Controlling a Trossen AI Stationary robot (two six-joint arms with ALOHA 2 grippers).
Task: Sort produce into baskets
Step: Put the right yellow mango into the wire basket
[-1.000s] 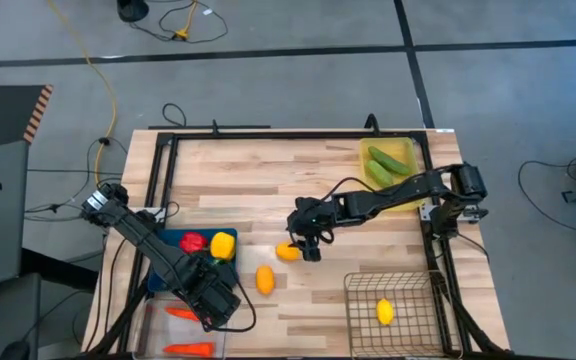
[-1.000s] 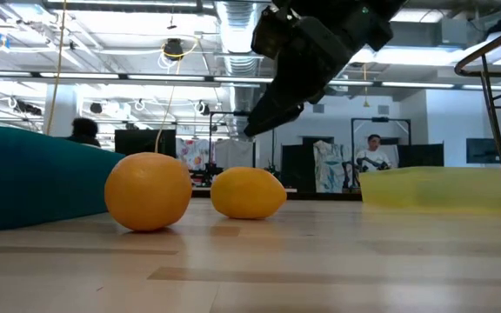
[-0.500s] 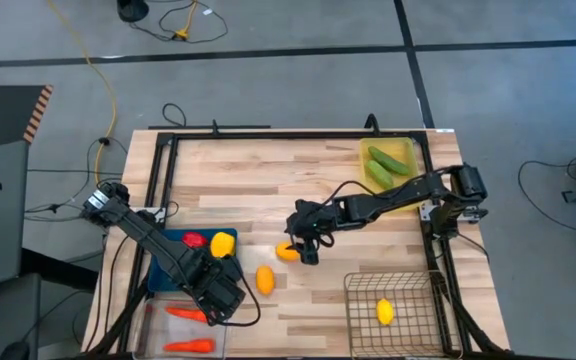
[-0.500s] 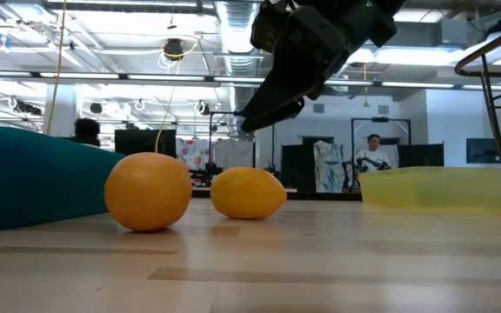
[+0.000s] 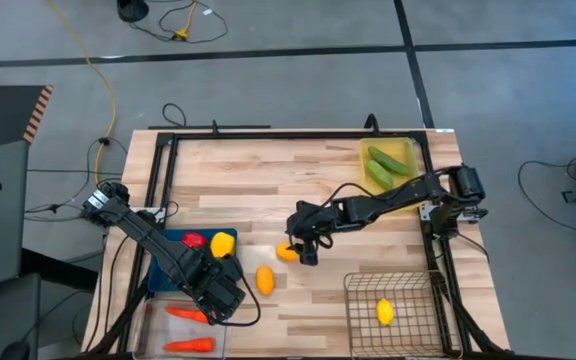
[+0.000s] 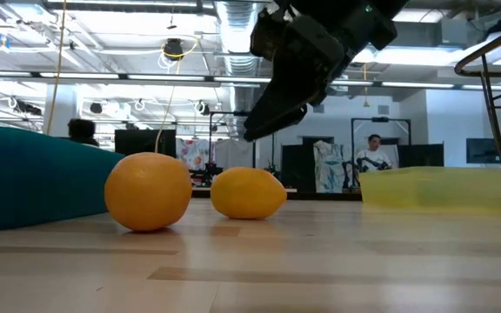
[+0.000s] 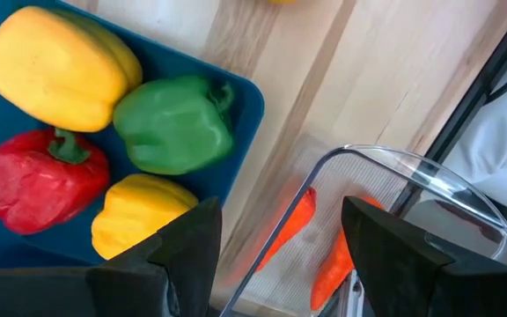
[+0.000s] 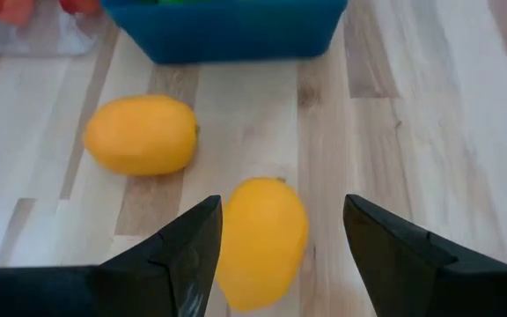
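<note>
My right gripper (image 5: 303, 247) is open and empty, hovering just above a mango (image 8: 262, 238) that lies on the table; its fingers stand on either side of the mango without touching. A second mango (image 5: 265, 279) lies nearer the table's near edge. My left gripper (image 5: 220, 290) is open and empty above the line between the blue tray (image 7: 245, 97) and the clear bin (image 7: 429, 180). The tray holds a red pepper (image 7: 33, 180), a green pepper (image 7: 174, 123) and two yellow peppers (image 7: 60, 66). Two carrots (image 5: 183, 313) lie in the bin.
The yellow tray (image 5: 408, 152) at the far right holds two cucumbers (image 5: 388, 165). The wire basket (image 5: 358, 300) at the near right holds one lemon (image 5: 385, 312). A black frame (image 5: 268, 137) borders the table. People show in the room behind (image 6: 372, 152).
My left gripper has drawn a little toward the far edge, away from the clear bin, so that the upper carrot shows more. My right gripper has shifted slightly toward the table's left, staying open above the mango. The produce has not moved.
</note>
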